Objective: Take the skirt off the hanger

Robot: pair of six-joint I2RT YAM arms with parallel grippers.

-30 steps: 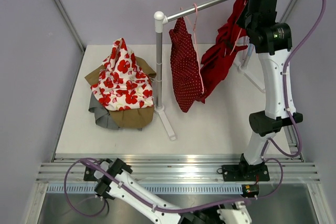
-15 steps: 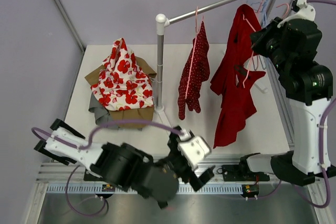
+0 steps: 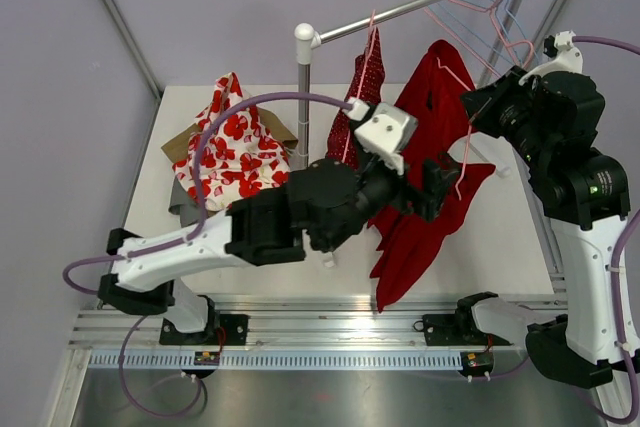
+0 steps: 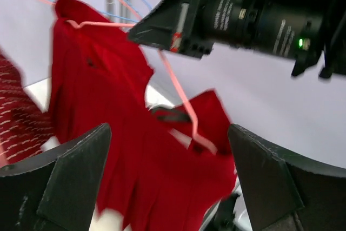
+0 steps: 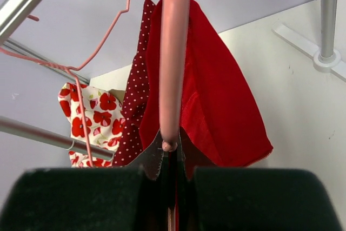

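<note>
The left hand point(image 3: 438, 190) was low at the near edge of the counter point(image 3: 500, 232) half a second ago. It is now raised over the counter and pressed close to the red skirt point(image 3: 420, 212). Its fingers point(image 4: 70, 171) stand wide apart with nothing between them. The right hand point(image 3: 478, 107) has shifted sideways and stays clamped on the wire of the pink hanger point(image 5: 174, 52). The skirt has swung left and lower. The dotted garment point(image 3: 365, 82) has swung in closer to the post, and the spare hangers point(image 3: 480, 7) now splay out along the rail point(image 3: 420, 2).

The left arm covers the skirt's left edge in the top view. The left wrist view is blurred, so the cloth's folds are hard to make out. I cannot trace the hanger's hook, and cannot tell whether it sits on the rail. In the right wrist view the hanger wire hides the gap between the fingers.

The skirt hangs on its hanger, draped below and to the left of the right hand. In the left wrist view it fills the space ahead of the open left fingers, and I cannot tell whether they touch it. A heap of clothes point(image 3: 230, 157) lies on the counter's far left.
</note>
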